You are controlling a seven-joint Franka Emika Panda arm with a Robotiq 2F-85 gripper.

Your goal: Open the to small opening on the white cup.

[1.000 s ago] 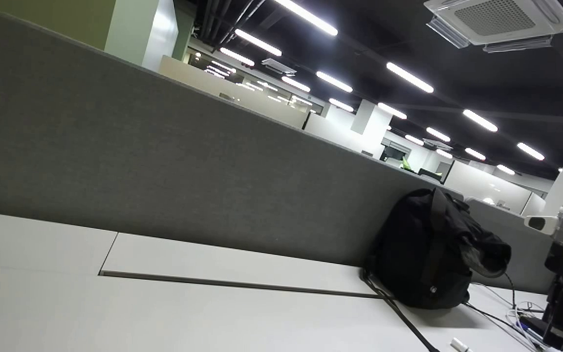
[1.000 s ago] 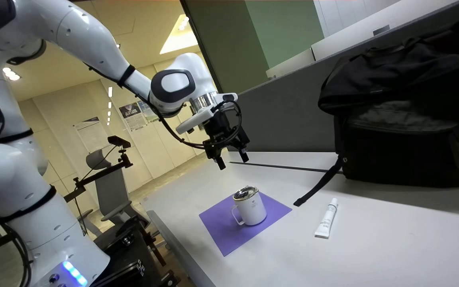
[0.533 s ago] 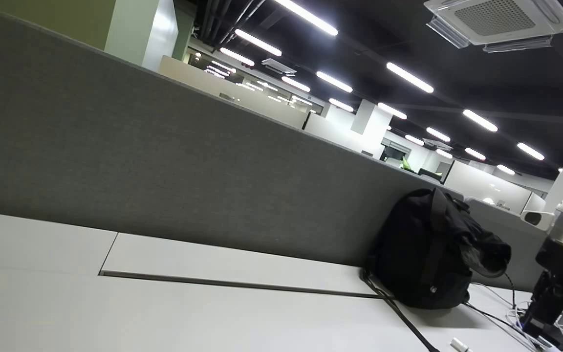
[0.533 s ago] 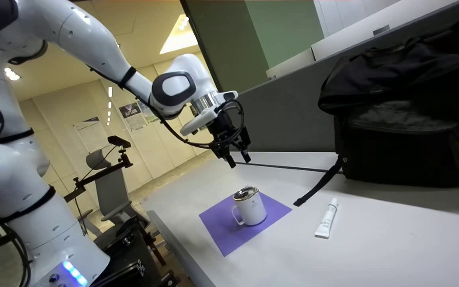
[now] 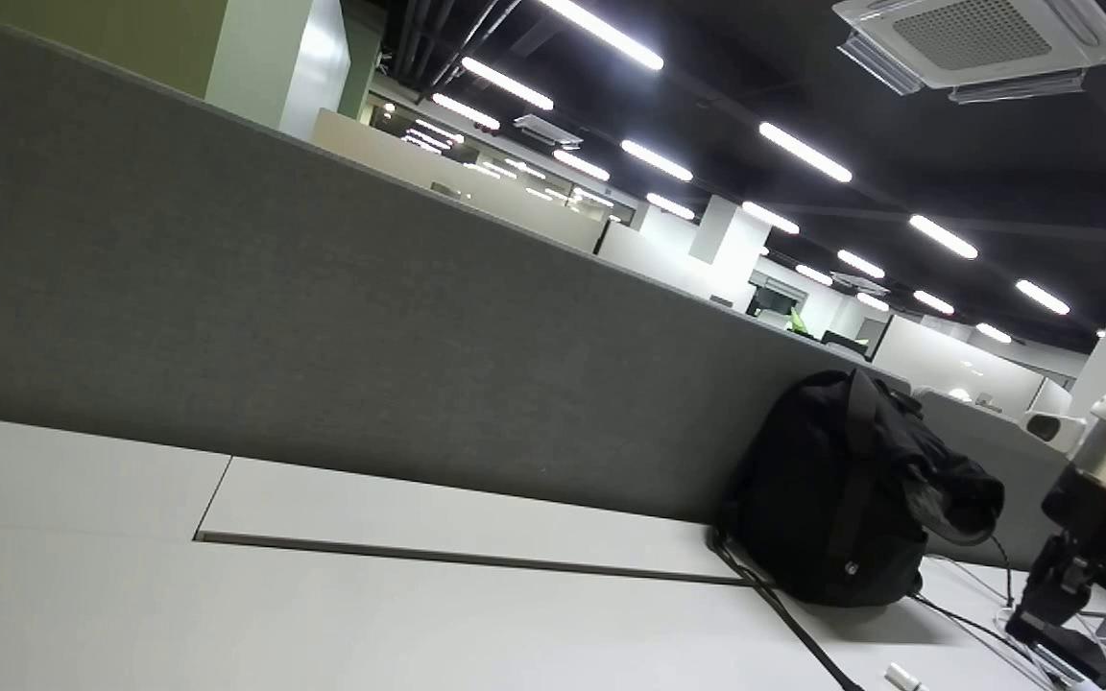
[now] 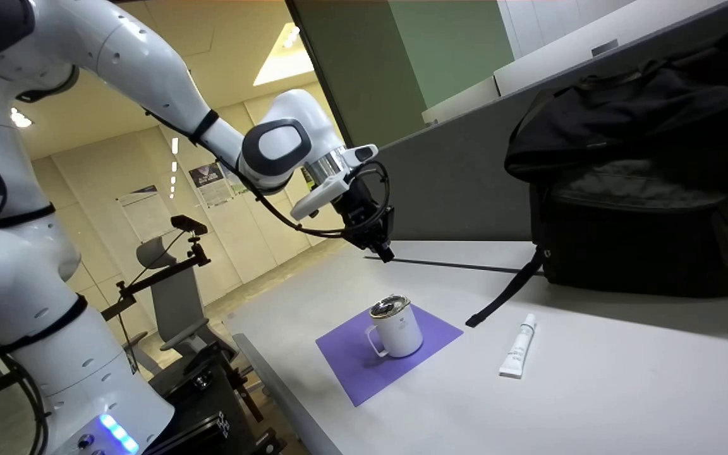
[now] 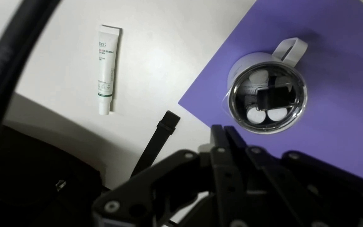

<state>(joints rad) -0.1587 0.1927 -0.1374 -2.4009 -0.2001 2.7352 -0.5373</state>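
Over the bench (image 6: 591, 392) there, the claw (image 7: 224, 128) hangs pinched closed, empty; the white cup (image 6: 402, 335) stands lidded. A purple sheet (image 6: 357, 373) lies beneath it.
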